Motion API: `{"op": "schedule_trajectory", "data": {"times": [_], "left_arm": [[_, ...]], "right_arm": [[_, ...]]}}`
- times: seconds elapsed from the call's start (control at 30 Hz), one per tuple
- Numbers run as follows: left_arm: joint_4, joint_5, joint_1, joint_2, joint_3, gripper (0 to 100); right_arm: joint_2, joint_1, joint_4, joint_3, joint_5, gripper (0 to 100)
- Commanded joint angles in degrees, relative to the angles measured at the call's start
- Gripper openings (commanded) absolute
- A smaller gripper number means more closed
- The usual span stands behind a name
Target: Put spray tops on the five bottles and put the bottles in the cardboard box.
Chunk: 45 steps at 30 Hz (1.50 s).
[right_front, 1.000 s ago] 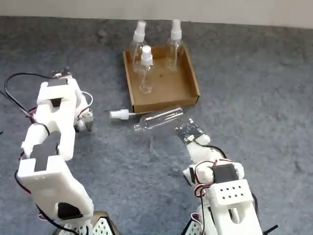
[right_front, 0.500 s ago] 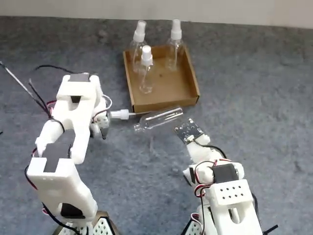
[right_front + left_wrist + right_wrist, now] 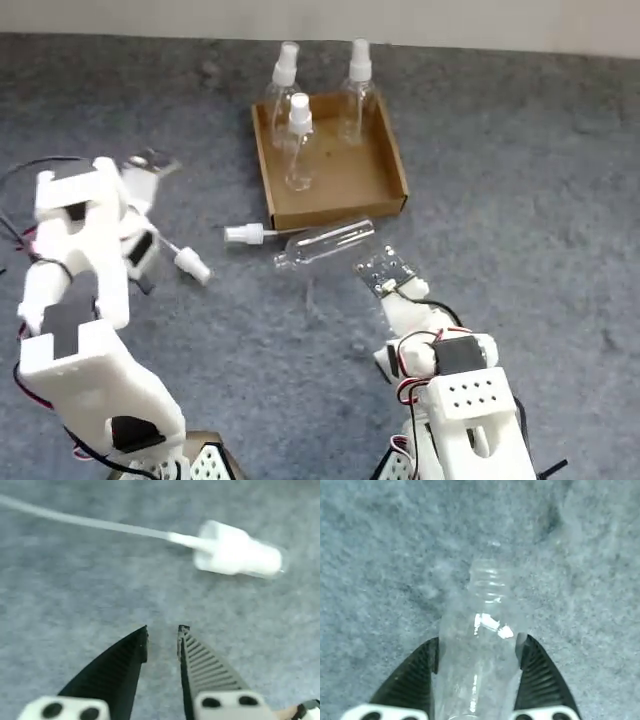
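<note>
A loose spray top (image 3: pixel 190 265) (image 3: pixel 235 555) with a long thin tube lies on the grey carpet just ahead of my left gripper (image 3: pixel 143 268) (image 3: pixel 162 630). That gripper is open by a narrow gap and holds nothing. A second spray top (image 3: pixel 245 234) lies in front of the cardboard box (image 3: pixel 385 190), next to an uncapped clear bottle (image 3: pixel 325 243) on its side. My right gripper (image 3: pixel 395 300) (image 3: pixel 480 645) is shut on another uncapped clear bottle (image 3: pixel 482 630), neck pointing away. One capped bottle (image 3: pixel 298 140) stands in the box. Two more (image 3: pixel 285 75) (image 3: pixel 358 85) stand at its far edge.
Grey carpet (image 3: pixel 520 200) covers the whole table, with open room to the right of the box and between the two arms. Black cables (image 3: pixel 20 180) trail on the left beside the left arm.
The left arm swung right toward the box front, then back left. A spray top now lies uncovered by its gripper. The right arm and its bottle have hardly moved.
</note>
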Motion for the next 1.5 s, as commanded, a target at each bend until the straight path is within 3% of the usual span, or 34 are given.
{"op": "schedule_trajectory", "data": {"times": [0.0, 0.23, 0.37, 0.77, 1.0, 1.1, 1.47], "left_arm": [[0.4, -4.3, 1.3, -3.5, -8.5, 7], [0.6, -18.2, 12.6, -3.5, -12.3, 7], [0.2, -26.5, 17.0, -3.5, -10.6, 14], [0.2, -44.1, 16.0, -2.9, -4.4, 16], [-10.4, -44.6, 15.9, -2.9, 4.9, 16], [-13.5, -41.3, 15.9, -2.9, 6.7, 16], [-16.5, -36.6, 14.4, -3.3, 7.0, 7]], "right_arm": [[-0.2, -0.2, -0.6, 0.0, -0.6, 0.4], [-0.2, -0.2, -0.6, 0.0, -0.6, 0.4], [-0.2, -0.2, -0.6, 0.0, -0.6, 0.4], [-0.3, -0.2, -0.6, 0.0, -0.6, 0.4], [-0.2, -0.2, -0.6, 0.0, -0.6, 0.4], [-0.2, -0.1, -0.6, 0.0, -0.6, 0.4], [-0.2, 0.0, -0.6, 0.0, -0.6, 0.4]]}}
